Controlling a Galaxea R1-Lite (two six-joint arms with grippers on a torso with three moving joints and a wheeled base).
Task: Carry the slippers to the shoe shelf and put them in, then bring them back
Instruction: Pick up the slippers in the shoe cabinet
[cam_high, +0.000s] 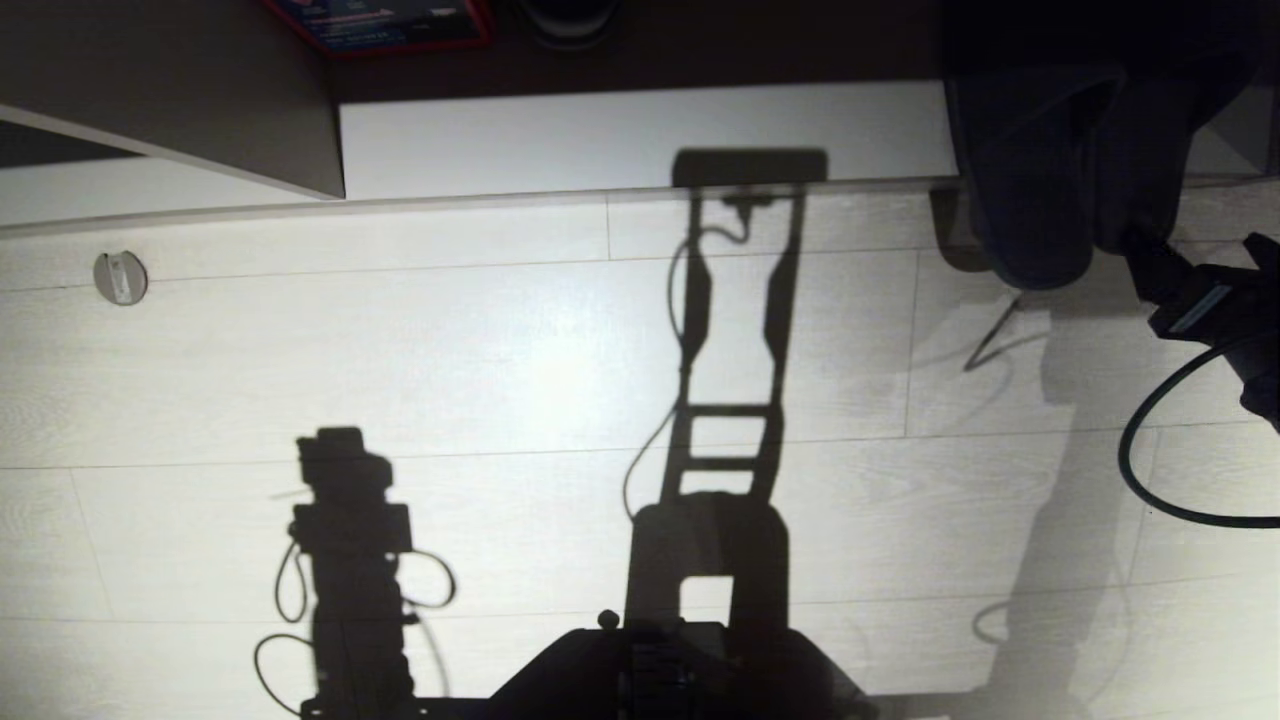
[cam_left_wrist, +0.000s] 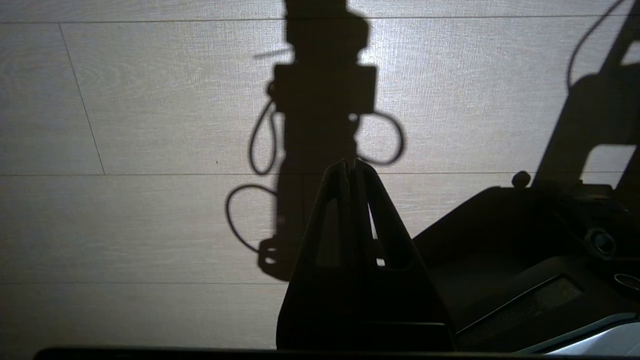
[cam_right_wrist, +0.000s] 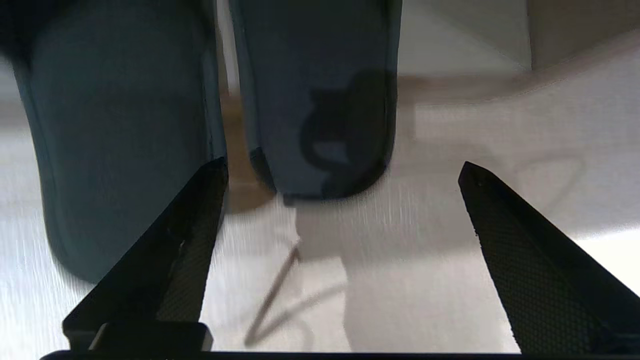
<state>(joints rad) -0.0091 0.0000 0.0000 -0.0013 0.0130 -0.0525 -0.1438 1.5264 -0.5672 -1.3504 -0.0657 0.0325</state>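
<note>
While my right gripper (cam_right_wrist: 340, 175) sits at the right edge of the head view, its fingers (cam_right_wrist: 520, 240) stand wide apart and hold nothing; pale floor shows between them. One finger lies close beside the nearer slipper in the wrist view, but I cannot tell whether it touches.

Just ahead of those fingers are the slippers (cam_right_wrist: 315, 90), dark blue-grey, side by side with a narrow gap between them. In the head view the slippers (cam_high: 1040, 190) appear as one dark mass at the upper right, heels overhanging the front edge of the shoe shelf (cam_high: 640, 140) toward me, the rest reaching back into shadow. The right gripper (cam_high: 1150, 255) is at their near end, with a black cable (cam_high: 1135, 450) looping from the arm behind it.

My left gripper (cam_left_wrist: 350, 167) hangs above bare floor, fingers pressed together at the tips, nothing in them. Beside it in that wrist view is my dark base (cam_left_wrist: 525, 250).

Further out, the wood-grain floor (cam_high: 450, 380) carries sharp shadows of my arms and torso. A round grey floor fitting (cam_high: 120, 278) sits at the left. A grey slanted panel (cam_high: 200, 90) rises at the upper left, and a red-edged box (cam_high: 380, 22) lies on the dark surface behind the shelf's pale front board.
</note>
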